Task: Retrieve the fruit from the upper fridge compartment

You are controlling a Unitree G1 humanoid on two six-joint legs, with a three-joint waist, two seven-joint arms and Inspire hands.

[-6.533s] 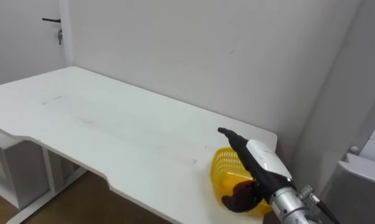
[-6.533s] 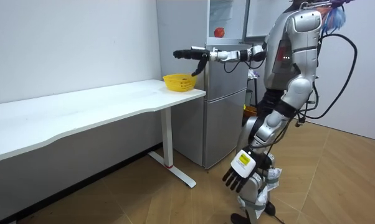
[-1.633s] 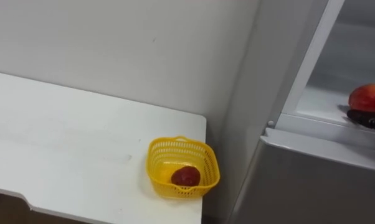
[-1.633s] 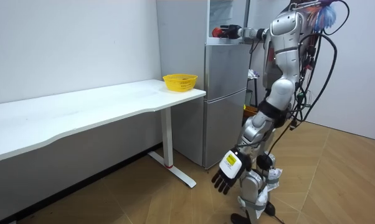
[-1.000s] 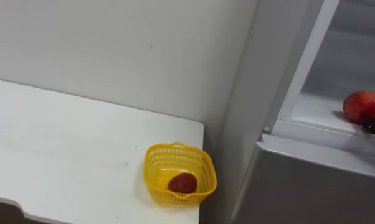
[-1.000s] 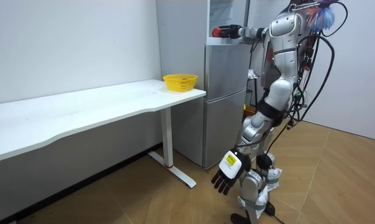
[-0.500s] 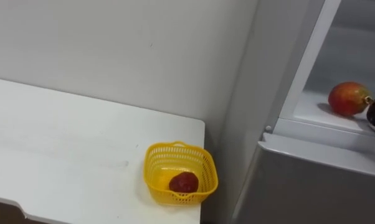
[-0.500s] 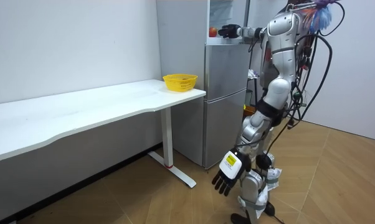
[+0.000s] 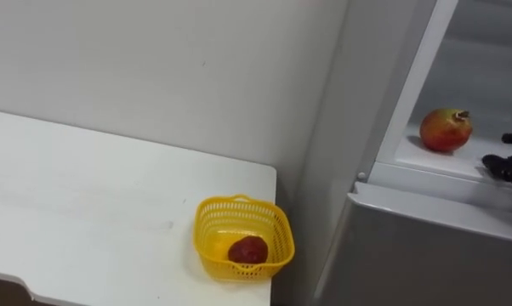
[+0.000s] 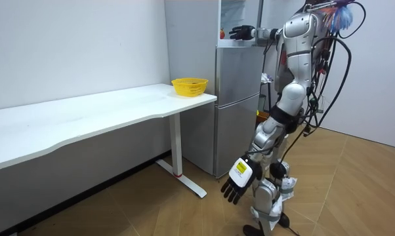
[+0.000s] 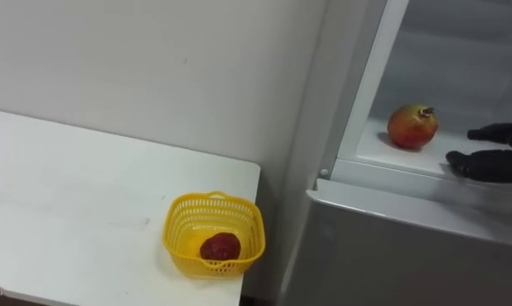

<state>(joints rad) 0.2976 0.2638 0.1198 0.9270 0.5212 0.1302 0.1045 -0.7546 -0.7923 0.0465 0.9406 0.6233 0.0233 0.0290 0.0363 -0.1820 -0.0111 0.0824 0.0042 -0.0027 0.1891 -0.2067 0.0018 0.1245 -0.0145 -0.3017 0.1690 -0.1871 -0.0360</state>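
Right eye view: right hand [image 11: 494, 166], empty, near the pomegranate [image 11: 412, 127] on the fridge shelf [image 11: 375, 144].

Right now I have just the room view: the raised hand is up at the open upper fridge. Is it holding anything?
Observer: No. In the eye views the right hand is empty, its fingers straight, and apart from the fruit.
Reviewer: Which fruit is that?
Observer: A red-and-yellow pomegranate, crown up, sitting on the upper fridge shelf to the left of the hand.
Reviewer: And the basket on the table, is it empty?
Observer: No. The yellow basket holds one dark red fruit.
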